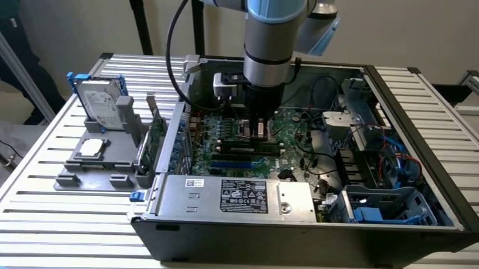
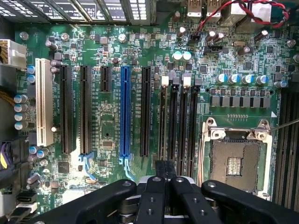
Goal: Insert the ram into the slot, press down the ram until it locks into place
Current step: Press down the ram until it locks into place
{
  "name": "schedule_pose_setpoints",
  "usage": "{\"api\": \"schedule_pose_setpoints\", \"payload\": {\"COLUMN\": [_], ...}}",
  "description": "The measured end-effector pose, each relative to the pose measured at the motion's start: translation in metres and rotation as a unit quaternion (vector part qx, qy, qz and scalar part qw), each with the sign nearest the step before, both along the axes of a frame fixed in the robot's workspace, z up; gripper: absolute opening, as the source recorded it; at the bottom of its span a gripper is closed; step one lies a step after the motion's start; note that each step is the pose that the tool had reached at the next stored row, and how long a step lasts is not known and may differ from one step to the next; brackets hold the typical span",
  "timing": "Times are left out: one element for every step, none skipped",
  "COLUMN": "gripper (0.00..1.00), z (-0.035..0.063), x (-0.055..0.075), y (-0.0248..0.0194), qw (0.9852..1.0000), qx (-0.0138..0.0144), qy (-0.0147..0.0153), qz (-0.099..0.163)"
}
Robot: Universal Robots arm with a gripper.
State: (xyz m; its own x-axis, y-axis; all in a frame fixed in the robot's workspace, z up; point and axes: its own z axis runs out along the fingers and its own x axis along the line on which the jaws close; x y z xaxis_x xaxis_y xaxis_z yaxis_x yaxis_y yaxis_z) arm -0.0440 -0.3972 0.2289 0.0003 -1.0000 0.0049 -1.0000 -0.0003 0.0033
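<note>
Pincer point(image 2: 164, 179) fingers are pressed together at lower centre of the wrist view, directly above the ram point(image 2: 163, 119), which is seated in the slot point(image 2: 174, 122) beside the CPU socket point(image 2: 236, 161).

A plain, pale beige wall point(image 1: 419, 33) closes off the back of the room. In front of it stands the counter point(image 1: 67, 224), its top made of silver-grey metal slats with dark gaps between them, running out to both side edges. Black upright poles point(image 1: 140, 27) rise behind the counter's far edge. Beyond its far left corner, something dark blue point(image 1: 15, 50) shows. Lighting is soft and even.
</note>
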Motion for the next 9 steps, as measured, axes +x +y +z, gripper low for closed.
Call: {"api": "schedule_pose_setpoints", "payload": {"gripper": [0.11,0.11,0.11,0.11,0.11,0.11,0.11,0.11,0.11], "z": [-0.0012,-0.0016,-0.0016,-0.0016,-0.0005,0.0026,0.0073,0.0119,0.0142], "x": [0.0,0.0,0.0,0.0,0.0,0.0,0.0,0.0,0.0], "y": [0.0002,0.0001,0.0001,0.0001,0.0003,0.0004,0.0003,0.0002,0.0002], "qw": [1.0,1.0,1.0,1.0,1.0,1.0,1.0,1.0,1.0], "qx": [0.0008,0.0005,0.0004,0.0004,0.0012,0.0017,0.001,0.0009,0.0009], "qy": [-0.0002,-0.0001,-0.0001,-0.0001,0.0001,0.0006,0.0015,0.0022,0.0026], "qz": [0.0,0.0,0.0,0.0,0.0,0.0,0.0,0.0,0.0]}}
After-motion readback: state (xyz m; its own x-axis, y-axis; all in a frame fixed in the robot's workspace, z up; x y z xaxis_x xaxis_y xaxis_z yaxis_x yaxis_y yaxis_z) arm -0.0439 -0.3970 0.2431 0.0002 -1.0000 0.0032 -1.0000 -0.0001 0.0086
